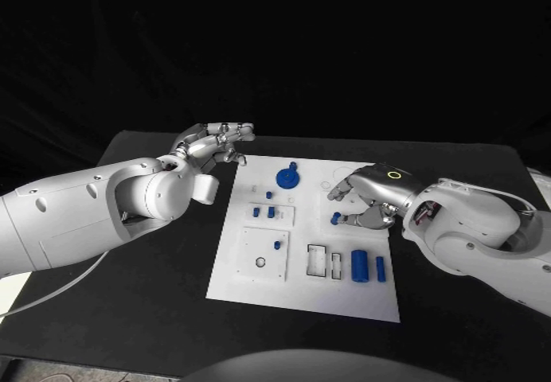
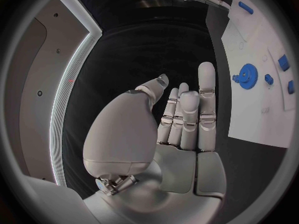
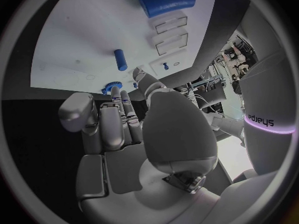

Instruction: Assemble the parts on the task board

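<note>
head view: i see white rectangular task board [image 1: 301,301] mid black worktop [image 1: 138,318]. left hand [image 1: 212,143] off board's far left corner, fingers apart, empty. right hand [image 1: 365,195] over board's right side, small blue peg [image 1: 335,217] just beside fingertips; grip unclear.

left wrist view: fingers [image 2: 206,84] straight, apart; blue gear [image 2: 248,75] on board.

right wrist view: fingers [image 3: 112,127] loosely extended, blue cylinder [image 3: 120,59] lying on board beyond.

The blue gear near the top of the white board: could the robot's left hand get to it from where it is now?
Probably yes. The left hand hovers open beside the task board's far left corner, holding nothing, and the blue gear lies just inside that corner. Only bare board lies between them; the right hand sits further along.
</note>
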You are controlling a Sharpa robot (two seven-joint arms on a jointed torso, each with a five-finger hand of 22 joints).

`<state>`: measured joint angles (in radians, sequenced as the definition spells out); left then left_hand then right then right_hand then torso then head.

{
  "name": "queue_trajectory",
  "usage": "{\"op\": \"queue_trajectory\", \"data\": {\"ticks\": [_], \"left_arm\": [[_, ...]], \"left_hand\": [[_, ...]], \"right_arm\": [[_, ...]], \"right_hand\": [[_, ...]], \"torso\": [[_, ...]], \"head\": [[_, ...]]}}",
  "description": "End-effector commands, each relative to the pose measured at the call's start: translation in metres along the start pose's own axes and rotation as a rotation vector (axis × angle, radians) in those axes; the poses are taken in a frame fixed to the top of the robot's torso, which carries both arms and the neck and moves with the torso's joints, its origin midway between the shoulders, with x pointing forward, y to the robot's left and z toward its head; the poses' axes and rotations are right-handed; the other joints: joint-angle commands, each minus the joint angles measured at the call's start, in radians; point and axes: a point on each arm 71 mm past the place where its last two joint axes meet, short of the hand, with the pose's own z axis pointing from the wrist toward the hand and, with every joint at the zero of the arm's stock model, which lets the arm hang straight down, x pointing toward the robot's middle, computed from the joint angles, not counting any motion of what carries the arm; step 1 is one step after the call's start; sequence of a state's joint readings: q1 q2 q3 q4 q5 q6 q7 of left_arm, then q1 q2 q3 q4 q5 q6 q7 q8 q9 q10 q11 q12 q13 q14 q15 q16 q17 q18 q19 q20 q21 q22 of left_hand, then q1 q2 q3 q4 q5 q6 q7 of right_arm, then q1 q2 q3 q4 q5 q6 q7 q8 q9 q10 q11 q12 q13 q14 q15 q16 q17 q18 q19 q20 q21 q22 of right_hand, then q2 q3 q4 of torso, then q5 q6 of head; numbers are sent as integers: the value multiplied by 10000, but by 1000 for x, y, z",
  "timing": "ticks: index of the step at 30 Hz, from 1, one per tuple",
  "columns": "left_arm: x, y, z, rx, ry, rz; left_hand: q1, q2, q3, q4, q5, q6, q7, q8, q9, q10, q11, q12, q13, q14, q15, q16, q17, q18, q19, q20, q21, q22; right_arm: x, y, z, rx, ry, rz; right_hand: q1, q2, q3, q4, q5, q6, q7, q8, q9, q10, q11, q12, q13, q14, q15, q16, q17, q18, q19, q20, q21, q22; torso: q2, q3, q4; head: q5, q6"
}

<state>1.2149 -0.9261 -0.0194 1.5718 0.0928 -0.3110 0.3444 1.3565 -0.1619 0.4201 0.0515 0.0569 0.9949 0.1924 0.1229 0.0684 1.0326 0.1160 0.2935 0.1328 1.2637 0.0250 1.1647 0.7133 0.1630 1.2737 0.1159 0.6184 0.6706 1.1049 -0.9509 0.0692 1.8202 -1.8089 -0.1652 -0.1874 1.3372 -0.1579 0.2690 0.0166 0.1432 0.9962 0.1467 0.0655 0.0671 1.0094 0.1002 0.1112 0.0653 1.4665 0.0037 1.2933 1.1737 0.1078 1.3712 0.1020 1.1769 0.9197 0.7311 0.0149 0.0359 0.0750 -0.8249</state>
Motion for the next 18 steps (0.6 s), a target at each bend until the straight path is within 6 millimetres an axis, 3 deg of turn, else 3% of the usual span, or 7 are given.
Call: {"op": "queue_trajectory", "data": {"ticks": [1,18], "left_arm": [[3,0,0,35,204,-98],[2,0,0,23,200,-96]], "left_hand": [[40,51,-46,-25,44,-92,-7,68,-4,-52,3,44,15,-41,15,56,-6,186,-13,53,-59,-12],[40,51,-46,-25,44,-92,-7,68,-4,-52,3,44,15,-41,15,56,-6,186,-13,53,-59,-12]], "right_arm": [[5,-6,0,408,615,-90],[16,-5,9,369,1023,-182]], "right_hand": [[111,61,-116,21,-68,-5,-90,-19,8,14,-22,101,7,328,23,-26,5,121,22,8,-41,-8],[460,433,118,122,-162,327,-140,21,32,791,-191,451,6,341,-109,-30,-38,115,84,-111,-32,14]], "torso": [[-4,-1,12],[3,-12,17]], "head": [[-14,5],[-28,-38]]}}
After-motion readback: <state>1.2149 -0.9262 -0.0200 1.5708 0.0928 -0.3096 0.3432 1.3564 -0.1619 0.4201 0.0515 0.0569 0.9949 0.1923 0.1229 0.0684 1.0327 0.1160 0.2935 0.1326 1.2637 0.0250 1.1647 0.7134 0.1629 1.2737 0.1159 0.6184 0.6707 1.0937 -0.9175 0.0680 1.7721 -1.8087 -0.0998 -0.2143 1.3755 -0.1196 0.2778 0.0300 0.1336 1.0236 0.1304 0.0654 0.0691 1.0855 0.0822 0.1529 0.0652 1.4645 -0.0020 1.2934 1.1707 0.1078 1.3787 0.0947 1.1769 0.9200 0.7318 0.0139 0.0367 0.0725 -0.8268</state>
